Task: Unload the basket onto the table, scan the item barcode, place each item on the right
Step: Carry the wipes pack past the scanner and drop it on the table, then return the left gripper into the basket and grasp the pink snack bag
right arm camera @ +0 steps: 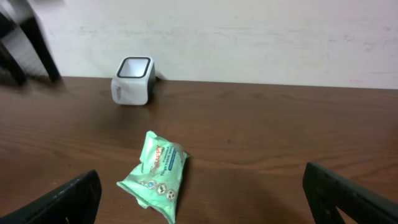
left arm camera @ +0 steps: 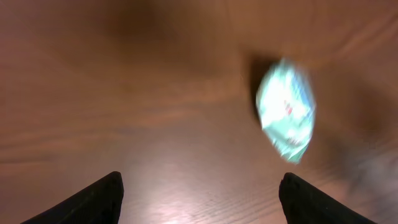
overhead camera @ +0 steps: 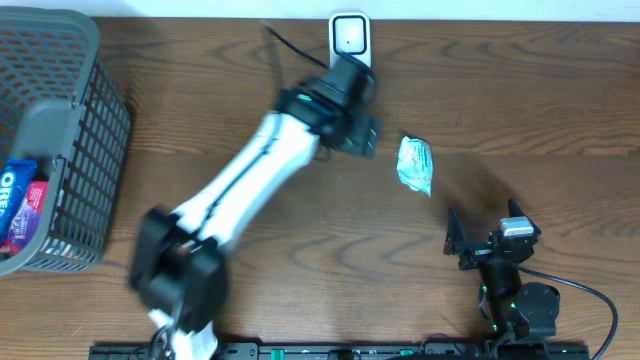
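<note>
The green packet (overhead camera: 415, 165) lies on the brown counter (overhead camera: 560, 110) near the white scanner (overhead camera: 349, 36), gripped by nothing, with the left tool (left arm camera: 199, 198) released just beside it and the right tool (right arm camera: 202, 196) spread wide, facing it.

Three cameras, one shared landmark: the green packet (overhead camera: 415, 165).
The overhead camera looks straight down from high above the packet and takes in the whole table (overhead camera: 560, 110). The left wrist camera hangs close over the packet, facing down at it through motion blur, with its own jaws at the bottom edge. The right wrist camera sits low on the near side of the packet, looking level across it to the scanner (right arm camera: 132, 81) and the wall (right arm camera: 261, 37) behind.
</note>
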Controlling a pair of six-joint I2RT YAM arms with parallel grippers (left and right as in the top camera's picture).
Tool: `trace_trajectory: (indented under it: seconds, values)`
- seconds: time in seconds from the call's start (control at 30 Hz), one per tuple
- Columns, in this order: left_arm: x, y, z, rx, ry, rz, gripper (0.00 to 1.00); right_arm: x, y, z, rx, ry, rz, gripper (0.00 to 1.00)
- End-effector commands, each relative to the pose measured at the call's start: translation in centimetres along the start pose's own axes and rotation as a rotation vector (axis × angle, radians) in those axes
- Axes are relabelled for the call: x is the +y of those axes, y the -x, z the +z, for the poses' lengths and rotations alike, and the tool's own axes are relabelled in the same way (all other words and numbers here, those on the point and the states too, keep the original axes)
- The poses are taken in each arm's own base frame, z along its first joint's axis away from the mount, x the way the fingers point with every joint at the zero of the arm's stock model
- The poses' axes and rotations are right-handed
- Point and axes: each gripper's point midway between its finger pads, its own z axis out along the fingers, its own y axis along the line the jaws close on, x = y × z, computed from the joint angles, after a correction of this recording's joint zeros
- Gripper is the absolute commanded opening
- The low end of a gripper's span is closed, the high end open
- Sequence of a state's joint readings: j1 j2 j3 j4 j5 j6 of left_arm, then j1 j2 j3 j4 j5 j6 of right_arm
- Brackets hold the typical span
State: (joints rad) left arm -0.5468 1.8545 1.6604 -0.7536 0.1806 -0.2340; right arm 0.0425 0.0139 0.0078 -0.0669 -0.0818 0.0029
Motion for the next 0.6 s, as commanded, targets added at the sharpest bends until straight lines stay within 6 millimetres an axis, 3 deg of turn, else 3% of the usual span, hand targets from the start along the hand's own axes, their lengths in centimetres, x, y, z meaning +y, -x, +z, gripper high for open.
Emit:
trace_trajectory:
  seconds: [0.0, 0.13, 0.27, 0.37, 0.57]
  values:
    - [3.6, 5.4, -10.5, -0.267, 0.042, -0.021, 0.8, 0.1, -0.1, 0.0, 0.004, 0.005, -0.011, 0.99]
    - [12.6, 6.2, -18.8, -0.437, 0.28, -0.156, 0.8, 0.1, -0.1, 0.0, 0.004, 0.005, -0.011, 0.99]
    - [21.9, 3.2, -25.5, -0.471, 0.547, -0.267, 0.8, 0.1, -0.1, 0.0, 0.004, 0.005, -0.011, 0.99]
    - [26.7, -0.2, -27.9, -0.421, 0.652, -0.38, 0.8, 0.1, -0.1, 0.0, 0.004, 0.005, -0.011, 0.99]
    - [34.0, -5.4, -30.5, -0.424, 0.758, -0.734, 0.77, 0.1, -0.1, 0.0, 0.004, 0.005, -0.011, 0.99]
